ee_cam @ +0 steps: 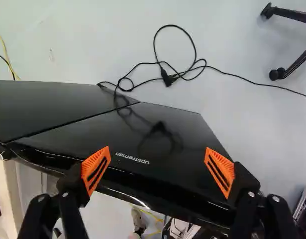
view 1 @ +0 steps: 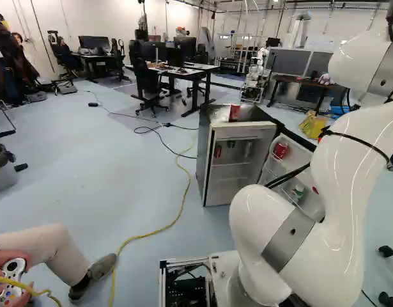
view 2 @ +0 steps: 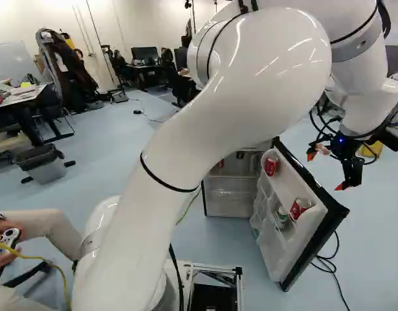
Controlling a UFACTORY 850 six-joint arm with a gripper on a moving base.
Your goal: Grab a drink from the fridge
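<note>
In the right base view, my gripper point(view 2: 326, 171) hangs beyond the fridge door point(view 2: 321, 227), on its outer side. The wrist view has the gripper point(ee_cam: 158, 171) open over the glossy black door point(ee_cam: 162, 134), fingers wide apart and nothing gripped. The fridge point(view 1: 206, 157) stands with its door swung open. One red can point(view 1: 234, 112) is on its top; another red can point(view 1: 218, 151) is inside. Door shelves hold a red can point(view 2: 271, 166), a red-and-white can point(view 2: 299, 207) and a green-and-white container point(view 2: 281, 217).
A black cable point(ee_cam: 175, 75) lies looped on the floor beside the door. A yellow cable point(view 1: 180, 214) runs over the floor left of the fridge. A person's shoe point(view 1: 101, 266) is near the base's left. Desks point(view 1: 196, 73) and chairs stand behind the fridge; a bin point(view 2: 46, 165) stands farther left.
</note>
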